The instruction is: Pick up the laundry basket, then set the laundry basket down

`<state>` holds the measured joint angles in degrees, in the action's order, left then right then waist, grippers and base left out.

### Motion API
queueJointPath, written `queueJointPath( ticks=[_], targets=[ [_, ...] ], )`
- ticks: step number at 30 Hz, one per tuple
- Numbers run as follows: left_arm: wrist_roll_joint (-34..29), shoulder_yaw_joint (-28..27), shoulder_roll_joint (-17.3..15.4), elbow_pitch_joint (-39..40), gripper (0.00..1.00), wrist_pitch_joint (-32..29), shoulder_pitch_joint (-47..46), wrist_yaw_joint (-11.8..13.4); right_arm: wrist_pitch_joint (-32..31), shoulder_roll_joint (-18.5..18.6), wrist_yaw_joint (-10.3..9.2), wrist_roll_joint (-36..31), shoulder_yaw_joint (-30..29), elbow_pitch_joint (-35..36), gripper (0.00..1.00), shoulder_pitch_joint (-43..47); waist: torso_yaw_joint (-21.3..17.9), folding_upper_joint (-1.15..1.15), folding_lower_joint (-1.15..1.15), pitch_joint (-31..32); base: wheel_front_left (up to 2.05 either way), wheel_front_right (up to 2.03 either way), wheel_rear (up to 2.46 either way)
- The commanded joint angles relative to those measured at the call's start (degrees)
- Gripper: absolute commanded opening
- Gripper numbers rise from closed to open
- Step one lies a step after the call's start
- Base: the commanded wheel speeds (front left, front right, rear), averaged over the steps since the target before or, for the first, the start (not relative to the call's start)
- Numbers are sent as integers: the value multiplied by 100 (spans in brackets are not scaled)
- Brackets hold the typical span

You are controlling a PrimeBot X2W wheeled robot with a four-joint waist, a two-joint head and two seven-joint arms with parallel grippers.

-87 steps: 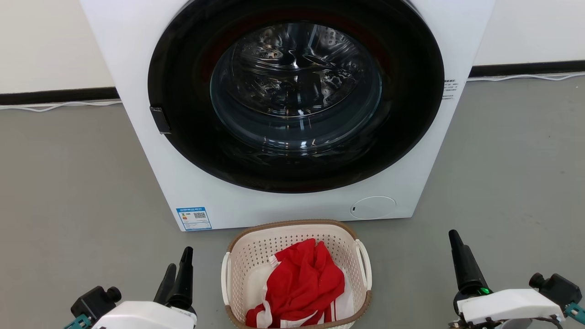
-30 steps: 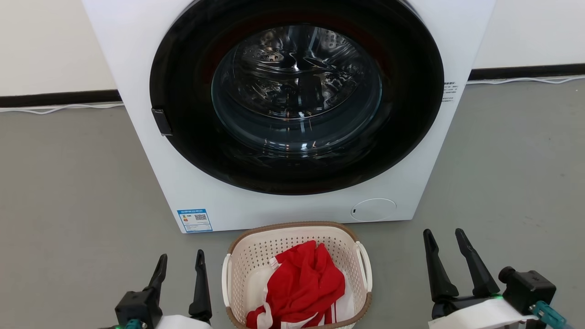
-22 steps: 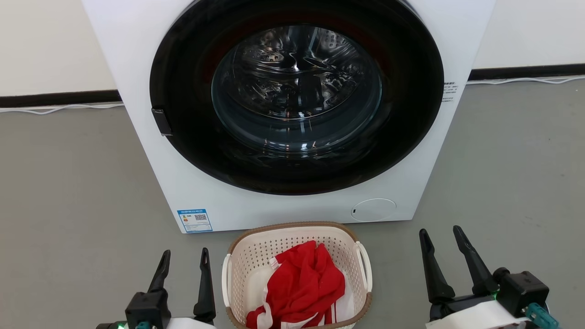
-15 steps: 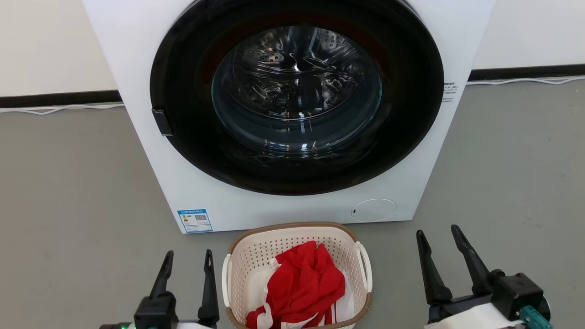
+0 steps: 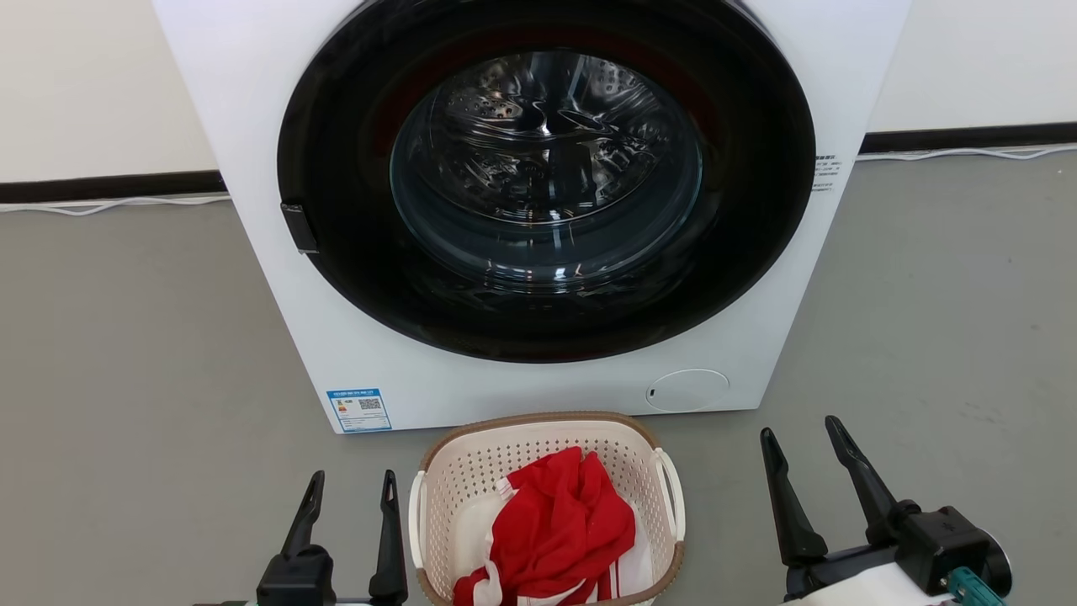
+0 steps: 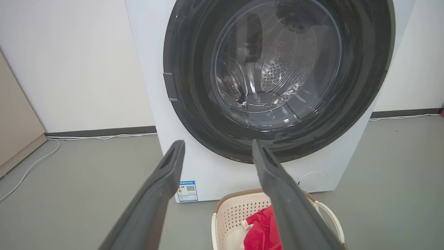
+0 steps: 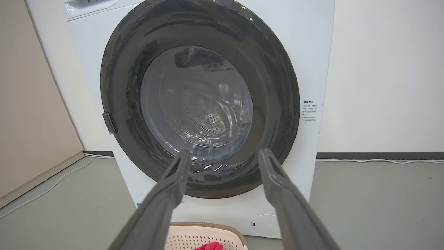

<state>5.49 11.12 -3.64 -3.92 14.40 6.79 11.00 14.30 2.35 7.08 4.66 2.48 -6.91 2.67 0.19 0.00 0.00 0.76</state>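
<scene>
Sitting on floor [image 5: 126, 379] by washer [image 5: 505, 387]: laundry basket [image 5: 505, 454] | your left pincer [image 5: 353, 475] spread, just beside it | your right pincer [image 5: 799, 427] spread, farther off

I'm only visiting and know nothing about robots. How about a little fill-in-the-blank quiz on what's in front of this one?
The laundry basket holds a crumpled ___ garment. Its woven-look rim is ___. The left pincer and right pincer flank it, both with jaws ___. Of the two, the ___ one stands nearer the basket.
Missing words: red; brown; open; left.
</scene>
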Motion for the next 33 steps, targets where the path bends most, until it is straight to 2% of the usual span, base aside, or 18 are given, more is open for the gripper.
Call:
queueJointPath(
  ticks=[1, 23, 33],
  targets=[
    [-72, -201, 35, 120, 100, 60, -114, -59, 70, 53, 41, 8, 164, 104, 100, -67, 2, 0, 0, 4, 0, 0, 0],
    [-77, -249, 71, 120, 100, 60, -105, -116, 70, 53, 41, 65, 142, 68, 100, -68, 2, 0, 0, -114, 0, 0, 0],
    [22, -293, 75, -100, 100, 60, -534, -201, 70, 53, 41, 52, 114, -84, 100, -481, 23, 0, 0, -858, 0, 0, 0]
  ],
)
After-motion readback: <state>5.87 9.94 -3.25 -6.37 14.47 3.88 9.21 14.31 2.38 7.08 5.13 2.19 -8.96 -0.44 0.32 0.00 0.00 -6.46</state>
